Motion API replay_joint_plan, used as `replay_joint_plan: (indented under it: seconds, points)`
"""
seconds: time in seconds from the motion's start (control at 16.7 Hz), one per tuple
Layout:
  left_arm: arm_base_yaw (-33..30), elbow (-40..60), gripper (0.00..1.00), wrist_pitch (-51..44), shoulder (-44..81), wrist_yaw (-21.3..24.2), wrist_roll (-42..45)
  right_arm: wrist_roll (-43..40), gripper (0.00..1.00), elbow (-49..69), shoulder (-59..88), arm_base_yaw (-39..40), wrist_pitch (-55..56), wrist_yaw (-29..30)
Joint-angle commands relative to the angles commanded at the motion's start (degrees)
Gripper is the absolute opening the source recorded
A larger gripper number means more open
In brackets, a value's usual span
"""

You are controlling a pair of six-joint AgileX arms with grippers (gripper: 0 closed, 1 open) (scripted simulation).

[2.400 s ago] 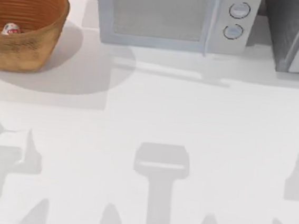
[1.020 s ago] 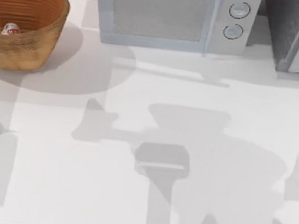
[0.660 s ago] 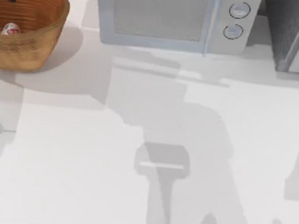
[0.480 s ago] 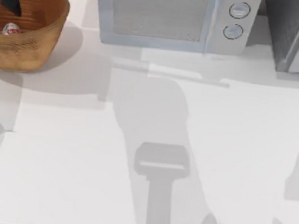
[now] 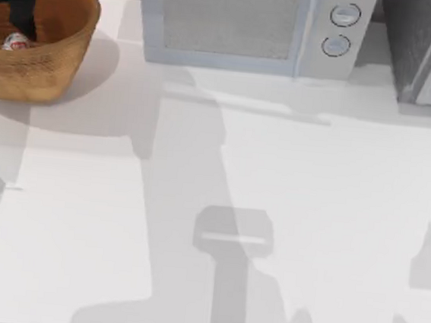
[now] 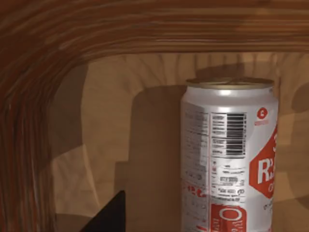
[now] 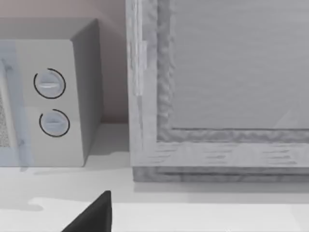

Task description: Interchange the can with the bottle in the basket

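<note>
The can (image 6: 229, 154) lies on its side on the floor of the wicker basket (image 5: 53, 62), close to its inner wall; white body, red markings, barcode panel, dull gold top. Judge it light, thin-walled and smooth: it will dent under a hard squeeze and slip under a slack one. Take it across the middle of the body, clear of the top rim, with the fingers square to its sides and moderate force. Your left gripper (image 5: 20, 7) hangs inside the basket, just above and beside the can; one dark fingertip (image 6: 107, 216) shows near the can's base, not touching it. Whether those fingers are spread or closed you cannot tell from here. The basket's ribbed wall rises close around the can, so expect little room to come in from the side; a lift straight up looks safest. Right of the basket along the back edge stands a microwave (image 5: 247, 27). The right arm's fingertip (image 7: 94, 215) points toward the microwave's dials, parked; its finger spread cannot be judged either.
</note>
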Motion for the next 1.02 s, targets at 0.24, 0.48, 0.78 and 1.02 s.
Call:
replay_joint_plan:
  seconds: [0.24, 0.48, 0.78, 1.02]
  points:
    - [-0.5, 0.1, 1.00, 0.3, -0.2, 0.0, -0.1, 0.0, 1.00, 0.0, 0.0, 0.0, 0.0, 0.0]
    - [-0.9, -3.7, 1.00, 4.9, 1.0, -0.1, -0.9, 0.0, 1.00, 0.0, 0.0, 0.0, 0.0, 0.0]
    - [-1.7, -8.2, 1.00, 11.2, 2.5, -0.2, -1.7, 0.0, 1.00, 0.0, 0.0, 0.0, 0.0, 0.0]
    - [-1.7, -8.2, 0.92, 11.2, 2.5, -0.2, -1.7, 0.0, 1.00, 0.0, 0.0, 0.0, 0.0, 0.0]
